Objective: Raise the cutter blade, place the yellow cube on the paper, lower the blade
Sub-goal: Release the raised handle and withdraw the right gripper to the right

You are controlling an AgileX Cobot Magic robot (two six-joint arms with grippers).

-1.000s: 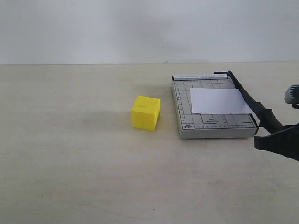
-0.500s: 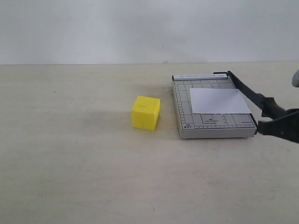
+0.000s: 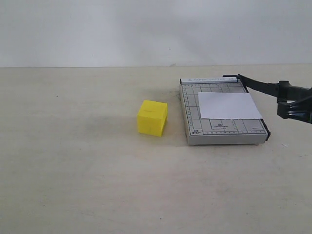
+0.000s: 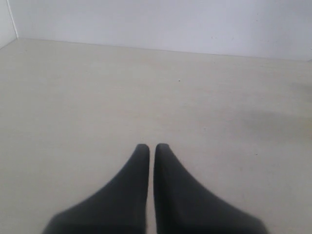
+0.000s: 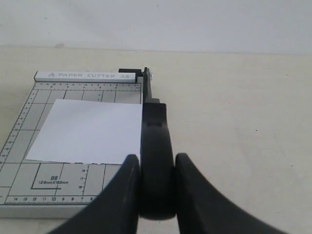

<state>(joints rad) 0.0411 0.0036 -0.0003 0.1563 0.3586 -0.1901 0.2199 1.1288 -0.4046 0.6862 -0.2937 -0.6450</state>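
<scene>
**Blade up off the board, cube waiting its turn**

The cutter blade (image 3: 258,84) is the story here: hinged at the far corner of the grey cutter board (image 3: 195,124), it slants up and away from the board's right edge, its thick handle end clear of the surface. The right gripper (image 5: 157,160) has that handle pinched between its two fingers, and the wrist view shows the black grip wedged snugly in the gap. How high the blade stands is hard to judge, but I'd call step one well under way, if not quite finished.

The paper (image 3: 228,105) lies flat on the board, its right edge just beside the cutting line, uncovered and ready. The yellow cube (image 3: 152,117) sits upright on the table (image 3: 73,170), off to the left of the board and near it, touching nothing. So the placing is not yet done, and the lowering comes after that.

The left gripper (image 4: 147,148) hangs over bare tabletop with its fingers pressed nearly together, gripping nothing, and it does not show in the exterior view at all. By my reading it has to spread and go for the cube. Nothing lies between cube and paper but the board's low left rim. The raised blade stays off to the right, away from that path.
</scene>
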